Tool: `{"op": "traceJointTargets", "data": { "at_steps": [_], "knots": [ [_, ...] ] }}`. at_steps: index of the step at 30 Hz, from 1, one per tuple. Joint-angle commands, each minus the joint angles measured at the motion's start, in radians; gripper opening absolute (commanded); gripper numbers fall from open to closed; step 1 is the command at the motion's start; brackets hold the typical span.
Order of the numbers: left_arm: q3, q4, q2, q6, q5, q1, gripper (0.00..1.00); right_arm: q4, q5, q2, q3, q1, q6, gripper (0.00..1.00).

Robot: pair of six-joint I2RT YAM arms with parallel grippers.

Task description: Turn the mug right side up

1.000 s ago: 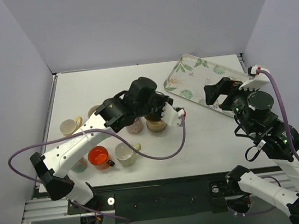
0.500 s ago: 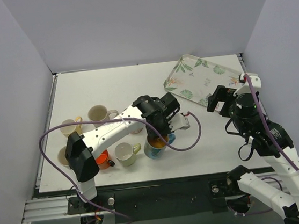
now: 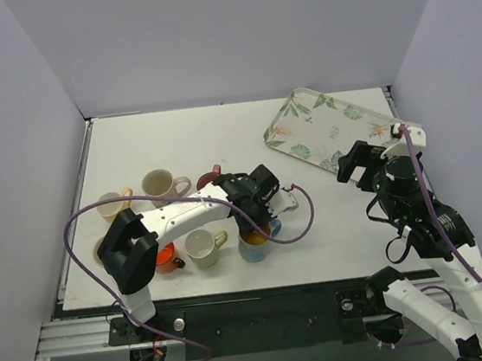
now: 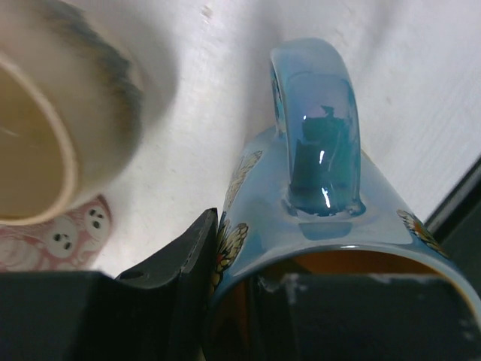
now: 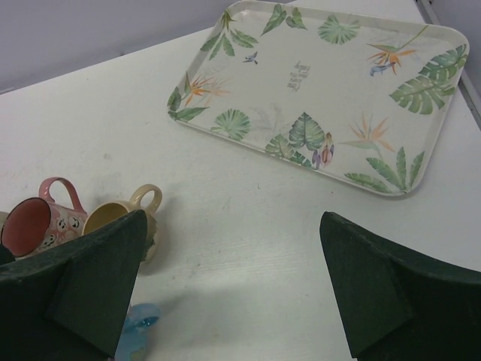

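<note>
As left end effector (image 4: 237,290) straddles rim, mug (image 4: 331,218) below (upright).

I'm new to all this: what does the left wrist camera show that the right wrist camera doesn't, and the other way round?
Only the left wrist view shows the left gripper clamping the rim of the blue mug, one finger inside, one outside. Only the right wrist view shows the leafy tray and the open right gripper. Both show that mug's blue handle and the pink mug with little faces.
</note>
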Motion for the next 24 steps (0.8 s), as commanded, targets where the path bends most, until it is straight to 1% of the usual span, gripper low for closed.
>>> {"op": "traceJointTargets", "data": {
  "at_steps": [1, 7, 10, 12, 13, 14, 15, 17, 20, 21, 24],
  "knots": [
    [-0.009, 0.184, -0.081, -0.044, 0.029, 0.036, 0.0, 0.046, 0.006, 0.014, -0.007, -0.008, -0.017, 0.93],
    [-0.101, 0.225, -0.08, -0.01, 0.035, 0.03, 0.0, 0.058, 0.006, 0.005, -0.008, -0.011, -0.014, 0.93],
    [-0.102, 0.218, -0.08, 0.011, 0.025, 0.025, 0.0, 0.061, 0.003, 0.0, -0.015, -0.011, -0.012, 0.93],
    [-0.083, 0.201, -0.075, 0.019, 0.0, 0.01, 0.12, 0.058, -0.003, 0.003, -0.018, -0.013, -0.005, 0.93],
    [-0.076, 0.178, -0.07, 0.012, -0.008, 0.005, 0.34, 0.058, -0.006, 0.003, -0.022, -0.013, 0.002, 0.93],
    [-0.06, 0.166, -0.075, 0.01, -0.003, 0.005, 0.5, 0.06, -0.009, 0.0, -0.027, -0.013, 0.003, 0.93],
    [-0.053, 0.143, -0.09, 0.01, -0.002, 0.007, 0.72, 0.06, -0.014, -0.003, -0.027, -0.013, 0.005, 0.93],
    [-0.026, 0.095, -0.118, 0.027, -0.005, 0.016, 0.82, 0.054, -0.014, -0.002, -0.024, -0.013, -0.008, 0.93],
    [0.071, -0.011, -0.142, 0.088, -0.008, 0.024, 0.83, 0.049, 0.0, 0.006, -0.03, -0.014, -0.031, 0.93],
    [0.095, -0.076, -0.143, 0.096, -0.009, 0.024, 0.84, 0.046, 0.018, 0.011, -0.034, -0.016, -0.04, 0.93],
    [0.178, -0.21, -0.167, 0.155, 0.035, 0.025, 0.87, 0.052, 0.038, 0.029, -0.07, -0.025, -0.054, 0.93]
  ]
}}
